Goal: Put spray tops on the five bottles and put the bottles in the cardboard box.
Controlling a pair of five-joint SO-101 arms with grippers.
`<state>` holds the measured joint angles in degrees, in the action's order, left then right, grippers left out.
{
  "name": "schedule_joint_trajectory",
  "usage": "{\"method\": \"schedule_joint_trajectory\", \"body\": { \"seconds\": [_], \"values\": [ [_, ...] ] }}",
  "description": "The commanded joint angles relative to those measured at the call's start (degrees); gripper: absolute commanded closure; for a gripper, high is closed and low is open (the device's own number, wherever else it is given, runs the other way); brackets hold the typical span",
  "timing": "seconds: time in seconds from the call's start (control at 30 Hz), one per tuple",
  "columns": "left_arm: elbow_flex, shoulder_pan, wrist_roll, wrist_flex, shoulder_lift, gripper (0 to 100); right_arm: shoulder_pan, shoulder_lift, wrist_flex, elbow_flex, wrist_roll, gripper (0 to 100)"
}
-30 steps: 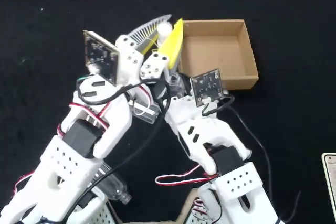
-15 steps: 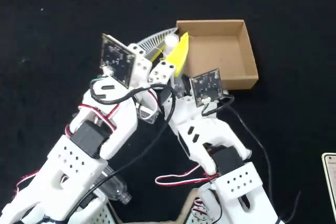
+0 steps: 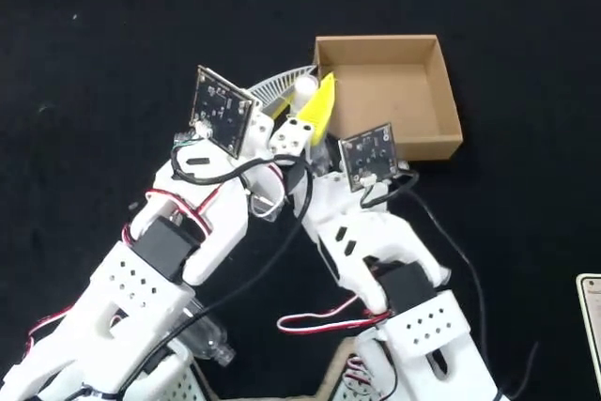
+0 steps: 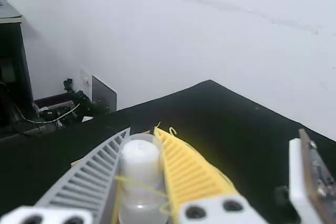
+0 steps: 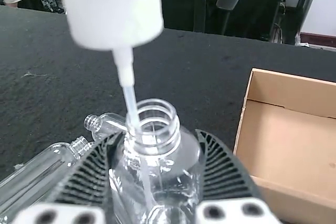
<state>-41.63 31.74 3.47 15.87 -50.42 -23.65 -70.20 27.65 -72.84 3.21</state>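
- Our left fingers (image 4: 184, 171) clamp the spray top (image 4: 139, 156), its tube (image 5: 127, 100) entering the bottle (image 5: 155, 150) neck; the tube looks bendy, so we hold the cap.
- Our right fingers (image 5: 223, 163) grip the bottle upright near the cardboard box (image 5: 294, 124); probably light, slick.

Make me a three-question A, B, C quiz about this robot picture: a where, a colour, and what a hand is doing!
1. What does the spray top's tube go into? A) a red cup B) the bottle's neck C) a sock
2. What colour is one finger of the left hand? A) red B) blue C) yellow
3. What is the right hand doing? A) gripping the bottle B) hanging open C) holding a spoon
Answers: B, tube dips into the open neck; C, yellow finger beside the top; A, it clasps the bottle.
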Motion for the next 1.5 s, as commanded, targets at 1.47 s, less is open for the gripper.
{"method": "schedule_joint_trajectory", "body": {
  "seconds": [1.47],
  "values": [
    [-0.57, 1.8, 0.62, 5.19, -5.27, 85, -0.7, -14.37, 3.25, -3.56, 0.09, 94.9]
  ]
}}
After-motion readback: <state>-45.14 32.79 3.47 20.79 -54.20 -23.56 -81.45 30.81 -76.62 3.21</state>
